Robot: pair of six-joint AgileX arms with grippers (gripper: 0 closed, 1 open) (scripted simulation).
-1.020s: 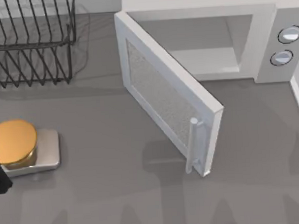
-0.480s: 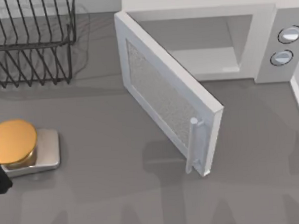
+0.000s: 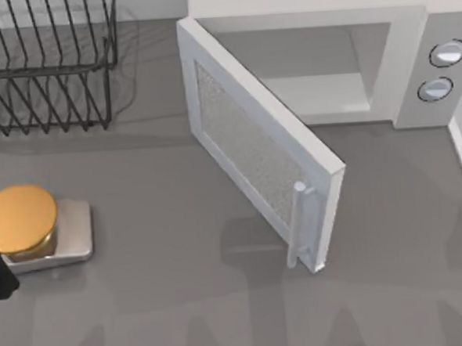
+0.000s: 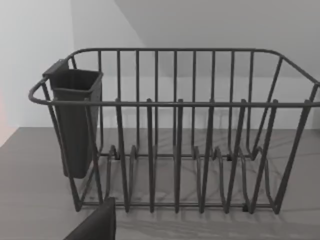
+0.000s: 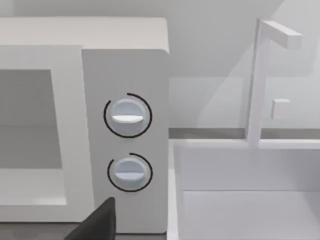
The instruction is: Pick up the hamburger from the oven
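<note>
standing at the table's back right, the oven (image 3: 412, 60) has its door (image 3: 257, 152) swung wide, its visible cavity holding no hamburger; i cannot tell either gripper's jaw state.

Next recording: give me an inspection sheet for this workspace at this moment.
Surface: grey table, bare in front.
Job's things: oven at the back right, door swung wide open.
Clutter: black wire rack at the back left; orange disc on grey block at the left.
Grippers: left end effector faces the rack; right end effector faces the oven's knobs.
Cables: nothing seen.
Surroundings: white basin right of the oven.
</note>
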